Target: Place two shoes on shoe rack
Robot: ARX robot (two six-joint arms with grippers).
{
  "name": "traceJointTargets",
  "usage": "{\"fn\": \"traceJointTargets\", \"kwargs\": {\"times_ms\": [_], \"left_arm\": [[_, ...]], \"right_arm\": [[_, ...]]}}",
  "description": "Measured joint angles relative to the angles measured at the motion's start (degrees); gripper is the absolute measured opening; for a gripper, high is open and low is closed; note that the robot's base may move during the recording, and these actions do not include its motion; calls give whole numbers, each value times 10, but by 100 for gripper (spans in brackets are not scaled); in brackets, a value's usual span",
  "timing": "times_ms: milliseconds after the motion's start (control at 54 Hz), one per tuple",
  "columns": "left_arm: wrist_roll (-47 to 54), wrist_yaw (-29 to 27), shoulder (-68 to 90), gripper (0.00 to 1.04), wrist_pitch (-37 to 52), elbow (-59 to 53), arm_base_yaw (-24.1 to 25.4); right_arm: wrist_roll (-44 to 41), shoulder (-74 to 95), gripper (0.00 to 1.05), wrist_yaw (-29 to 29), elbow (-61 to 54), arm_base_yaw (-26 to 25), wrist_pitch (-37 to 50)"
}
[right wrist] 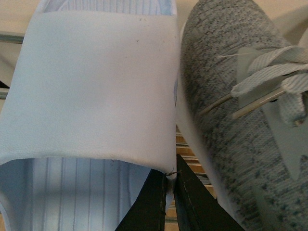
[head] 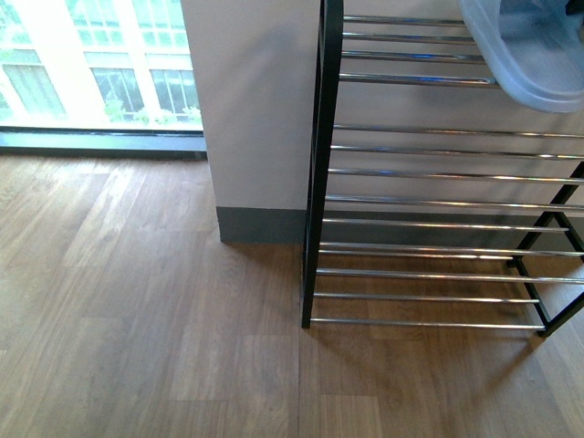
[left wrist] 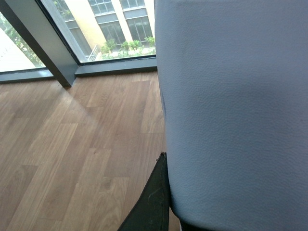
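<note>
The shoe rack (head: 429, 173), black-framed with chrome bars, stands at the right against the wall. One pale blue slide sandal (head: 534, 55) sits at its top tier; I cannot tell if it rests on the bars. In the left wrist view a pale blue slide sandal (left wrist: 231, 110) fills the right side, my left gripper (left wrist: 169, 202) shut on it, one black finger (left wrist: 154, 202) showing. My right gripper (right wrist: 170, 175) is shut on the strap edge of the sandal (right wrist: 96, 86). A grey knit sneaker (right wrist: 240, 120) lies close beside it over the rack's bars (right wrist: 190, 163).
Wooden floor (head: 137, 301) spreads left of and in front of the rack. A beige wall section (head: 255, 109) with a grey skirting stands behind the rack's left post. A floor-level window (head: 91, 64) lies at the far left.
</note>
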Motion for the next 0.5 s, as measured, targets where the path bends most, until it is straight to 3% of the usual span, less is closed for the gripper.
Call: {"fn": "traceJointTargets", "kwargs": {"times_ms": [185, 500], "left_arm": [[0, 0, 0, 2, 0, 0, 0], [0, 0, 0, 2, 0, 0, 0]], "right_arm": [[-7, 3, 1, 4, 13, -4, -6], [-5, -27, 55, -3, -28, -4, 40]]}}
